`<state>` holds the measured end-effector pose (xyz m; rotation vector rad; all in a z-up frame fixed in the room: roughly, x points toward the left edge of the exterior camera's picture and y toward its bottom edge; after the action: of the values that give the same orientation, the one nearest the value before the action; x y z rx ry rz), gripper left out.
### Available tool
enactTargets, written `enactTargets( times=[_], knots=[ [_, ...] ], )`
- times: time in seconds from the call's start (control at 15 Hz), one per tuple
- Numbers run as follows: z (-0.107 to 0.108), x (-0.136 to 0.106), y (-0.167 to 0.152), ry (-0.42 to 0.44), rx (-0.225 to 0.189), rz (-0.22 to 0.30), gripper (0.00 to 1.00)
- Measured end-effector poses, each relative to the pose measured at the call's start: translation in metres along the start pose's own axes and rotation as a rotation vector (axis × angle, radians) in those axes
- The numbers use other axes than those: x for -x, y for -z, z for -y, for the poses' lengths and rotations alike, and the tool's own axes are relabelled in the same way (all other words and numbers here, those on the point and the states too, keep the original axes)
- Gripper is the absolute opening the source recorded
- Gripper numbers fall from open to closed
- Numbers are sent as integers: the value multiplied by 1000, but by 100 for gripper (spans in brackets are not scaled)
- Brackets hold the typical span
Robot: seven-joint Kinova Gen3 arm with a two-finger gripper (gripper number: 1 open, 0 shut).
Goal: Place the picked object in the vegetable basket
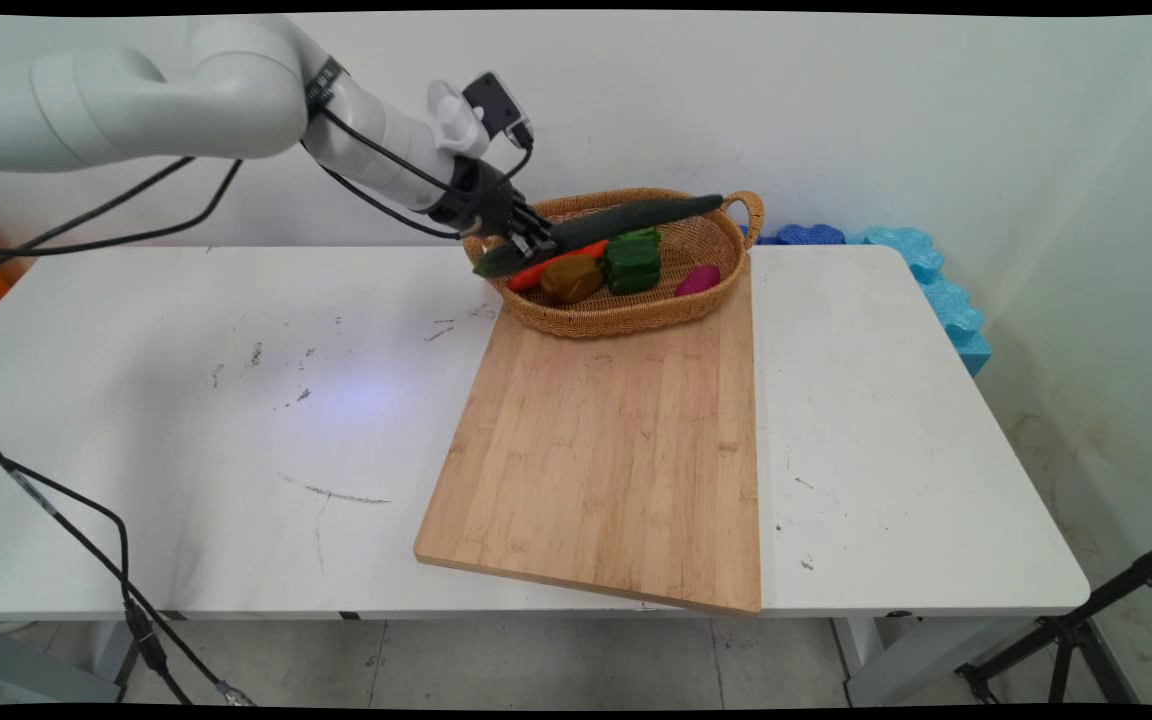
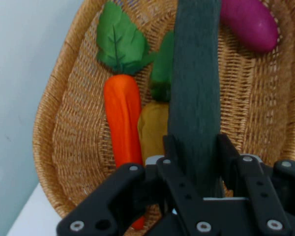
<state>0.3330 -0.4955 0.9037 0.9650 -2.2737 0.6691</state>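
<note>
Up at the table's far side, the black two-finger gripper (image 1: pixel 533 240) is clamped on a long dark green cucumber (image 1: pixel 626 218), holding it near one end so that the rest of it stretches out toward three o'clock, slightly tilted upward, over a wicker basket (image 1: pixel 626 315). In the hand view the cucumber (image 2: pixel 195 83) runs straight up from between the fingers (image 2: pixel 171 150), which press against its two sides, and it crosses above the basket's woven floor (image 2: pixel 83 128). Inside the basket, an orange carrot (image 2: pixel 122 118) with a green leafy top lies at about nine o'clock of the cucumber; just beside it, partly hidden under the cucumber, sits a brownish-yellow potato (image 2: pixel 152 130), and a green pepper (image 2: pixel 162 69) shows above that. A purple eggplant-like piece (image 2: pixel 250 22) lies at about one o'clock, near the basket's wall. From the main view the carrot (image 1: pixel 536 270), potato (image 1: pixel 570 278), green pepper (image 1: pixel 633 263) and purple piece (image 1: pixel 698 279) all rest in the basket, below the raised cucumber. The basket stands on the far end of a wooden cutting board (image 1: pixel 606 460), which lies on the white table (image 1: pixel 186 420). Blue foam pieces (image 1: pixel 936 280) sit at the table's far right corner, toward three o'clock of the basket.
</note>
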Motion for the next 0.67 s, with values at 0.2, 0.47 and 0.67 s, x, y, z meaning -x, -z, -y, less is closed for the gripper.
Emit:
enactTargets(
  times=[0.2, 0.47, 0.67],
  knots=[
    [-4, 3, -18, 30, 4, 14, 0],
    [-12, 5, -37, 54, 16, 22, 100],
    [-17, 5, -46, 58, 25, 20, 100]
  ],
)
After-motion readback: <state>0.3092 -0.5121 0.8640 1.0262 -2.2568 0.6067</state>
